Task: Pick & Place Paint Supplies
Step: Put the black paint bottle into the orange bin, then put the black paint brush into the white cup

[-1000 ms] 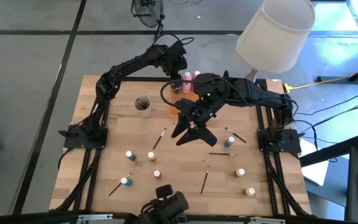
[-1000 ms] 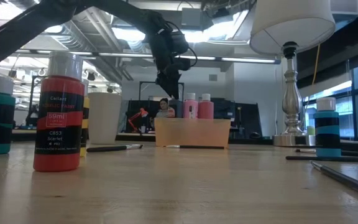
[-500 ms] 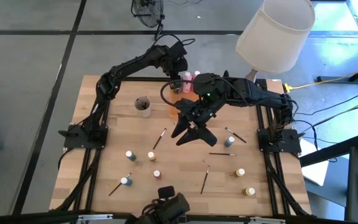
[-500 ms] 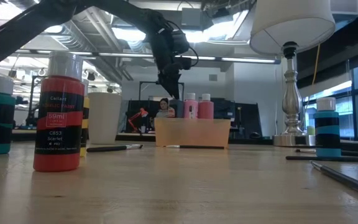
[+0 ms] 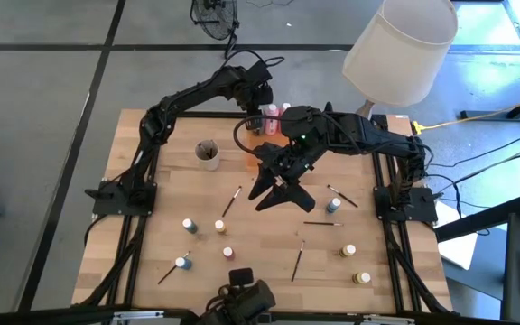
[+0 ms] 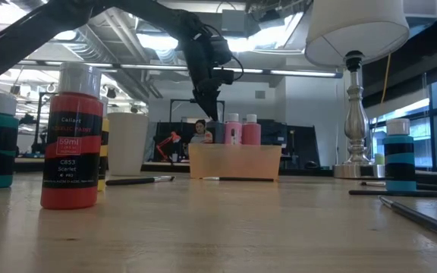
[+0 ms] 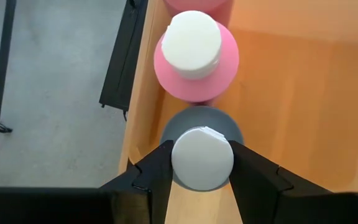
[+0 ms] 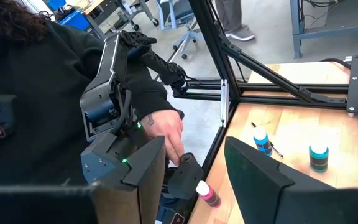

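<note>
The translucent orange tray [image 7: 291, 93] stands at the table's far edge [image 5: 253, 144]. In it two pink squeeze bottles [image 6: 233, 129] [image 6: 250, 129] stand upright, one showing from above [image 7: 196, 53]. Beside them is a grey bottle [image 7: 202, 124] with a white cap, and my left gripper [image 7: 202, 163] [image 5: 258, 116] is shut on it from above. My right gripper [image 5: 278, 190] [image 8: 194, 168] hangs open over the table's middle with nothing between its fingers. Small paint pots [image 5: 219, 227] and thin brushes [image 5: 232, 200] lie on the wood. My left gripper pinches the grey bottle's white cap [image 7: 202, 134] between its two fingers [image 7: 160, 171], one on each side of the round cap. The fingers come steeply from above. The bottle is upright inside the tray's corner; its own shoulder hides whether its base rests on the tray floor.
A round white cup [image 5: 208, 153] stands left of the tray. A lamp [image 5: 400, 50] rises at the far right corner. More pots [image 5: 348, 250] [image 5: 181, 263] and brushes [image 5: 297, 262] dot the near half. A person [image 8: 42, 93] is beyond the far edge.
My left gripper has rolled a little about its own pointing line while staying over the tray, still shut on the cap.
</note>
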You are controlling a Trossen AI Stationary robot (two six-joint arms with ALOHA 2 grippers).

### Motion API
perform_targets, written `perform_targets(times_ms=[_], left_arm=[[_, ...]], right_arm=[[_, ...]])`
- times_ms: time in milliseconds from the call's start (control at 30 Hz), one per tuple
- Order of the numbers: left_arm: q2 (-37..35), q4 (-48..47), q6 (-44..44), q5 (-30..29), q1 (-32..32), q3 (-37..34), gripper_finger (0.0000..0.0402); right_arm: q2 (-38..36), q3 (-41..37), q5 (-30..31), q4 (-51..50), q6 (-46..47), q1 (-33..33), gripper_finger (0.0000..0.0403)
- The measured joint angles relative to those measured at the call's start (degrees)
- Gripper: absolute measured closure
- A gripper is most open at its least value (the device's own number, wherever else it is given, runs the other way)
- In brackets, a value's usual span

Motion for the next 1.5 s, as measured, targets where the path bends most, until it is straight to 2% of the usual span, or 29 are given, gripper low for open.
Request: perform_targets(times_ms=[267, 467, 900, 1067, 1233, 1500], left_arm=[[-0.02, -0.18, 0.50, -2.18, -0.37, 0.02, 0.0254], [0.00, 0.42, 0.66, -6.68, -0.68, 0.02, 0.0219], [-0.02, 0.08, 0.07, -6.45, -2.16, 0.02, 0.0161], [-0.23, -0.21, 0.12, -6.69, -2.18, -0.04, 0.0153], [-0.66, -0.05, 0.83, -9.38, -2.15, -0.11, 0.0153], [-1.14, 0.06, 0.66, -9.32, -1.92, -0.15, 0.0153]], right_arm=[[0.00, 0.00, 0.02, 0.01, 0.00, 0.00, 0.0231], [0.00, 0.00, 0.02, -0.02, 0.01, 0.00, 0.0232], [0.00, 0.00, 0.04, -0.48, 0.02, 0.06, 0.0232], [0.00, 0.00, 0.03, -0.48, 0.00, 0.33, 0.0232], [0.00, 0.00, 0.03, -0.46, 0.01, 0.35, 0.0232], [0.00, 0.00, 0.02, -0.06, 0.02, 0.37, 0.0232]])
